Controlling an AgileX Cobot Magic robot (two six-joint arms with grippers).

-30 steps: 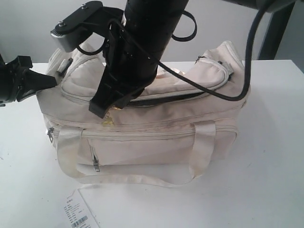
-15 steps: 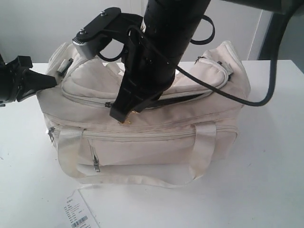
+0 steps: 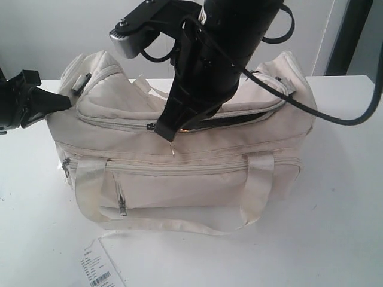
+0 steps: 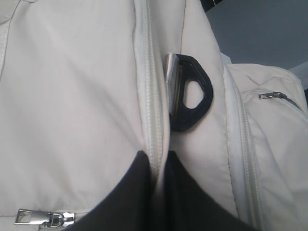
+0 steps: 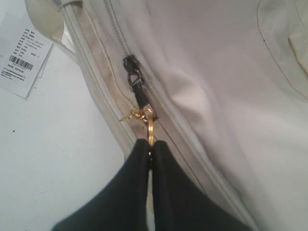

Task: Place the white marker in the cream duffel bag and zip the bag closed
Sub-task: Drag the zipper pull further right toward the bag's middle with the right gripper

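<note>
- Pinching small gold ring charm (image 5: 149,129) w/ my right hand (image 5: 150,149); could slip off.
- Left hand (image 4: 155,161) clamps soft cream fabric duffel bag (image 4: 72,96); slack may jam zip (image 5: 131,67).

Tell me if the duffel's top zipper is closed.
Partly open: a dark gap shows atop the cream duffel bag, past the right gripper, whose fingers pinch the gold ring.

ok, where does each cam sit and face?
Exterior: off the arms, facing the cream duffel bag side-on on the white table; both arms show.
Left wrist: behind the left gripper, looking along its fingers at a bag seam and black plastic loop.
Right wrist: behind the right gripper, looking at the gold ring it pinches.
Shared: exterior and right wrist both show the paper tag.
</note>
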